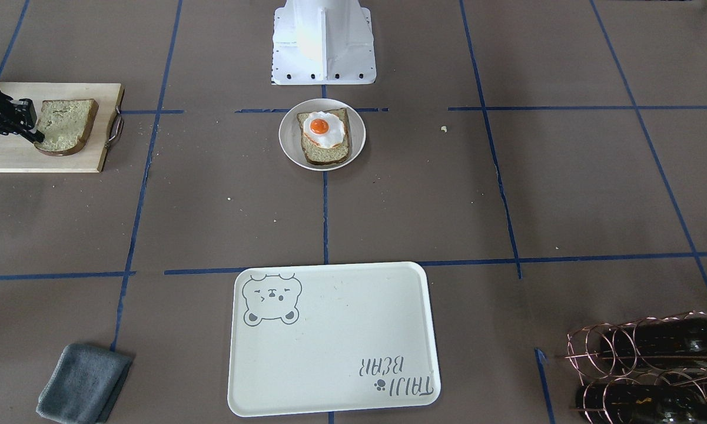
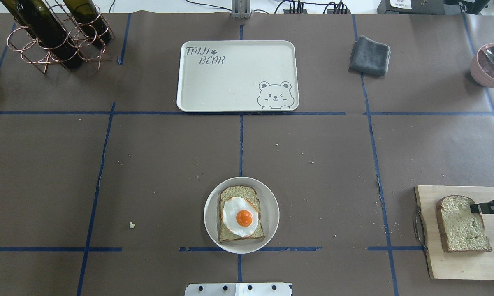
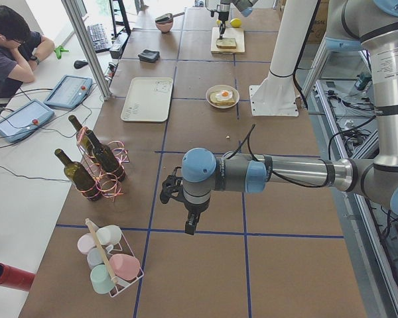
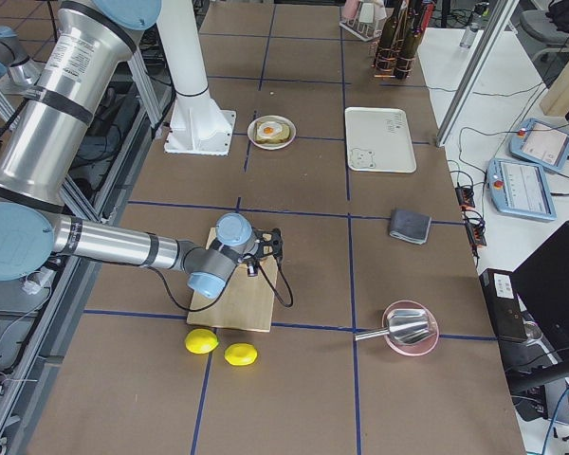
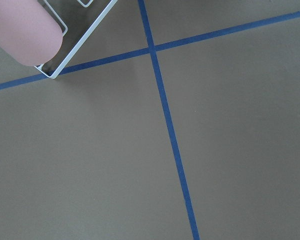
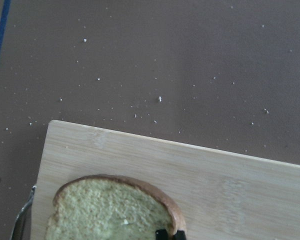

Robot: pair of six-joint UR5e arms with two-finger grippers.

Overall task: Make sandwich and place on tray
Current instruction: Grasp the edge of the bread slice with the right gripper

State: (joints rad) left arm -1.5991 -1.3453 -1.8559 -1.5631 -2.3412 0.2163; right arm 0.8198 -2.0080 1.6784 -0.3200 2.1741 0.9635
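Observation:
One bread slice [image 2: 238, 193] with the fried egg [image 2: 243, 216] on it lies on a small white plate [image 2: 271, 213] near the robot base. The second bread slice [image 2: 460, 226] lies on the wooden cutting board [image 2: 460, 263] at my right. My right gripper [image 2: 473, 206] is at that slice's far corner. In the right wrist view its fingertips [image 6: 162, 234] pinch the crust of the slice [image 6: 110, 210]. The cream bear tray [image 2: 230, 82] is empty at the far middle. My left gripper [image 3: 189, 228] hangs over bare table far to the left. It is open.
A grey cloth [image 2: 369, 55] lies right of the tray. A copper rack with wine bottles [image 2: 53, 37] stands at the far left. A pink bowl with a spoon [image 2: 487, 65] is at the far right. Two lemons [image 4: 223, 348] lie beside the board. A cup rack [image 3: 109, 262] stands near the left arm.

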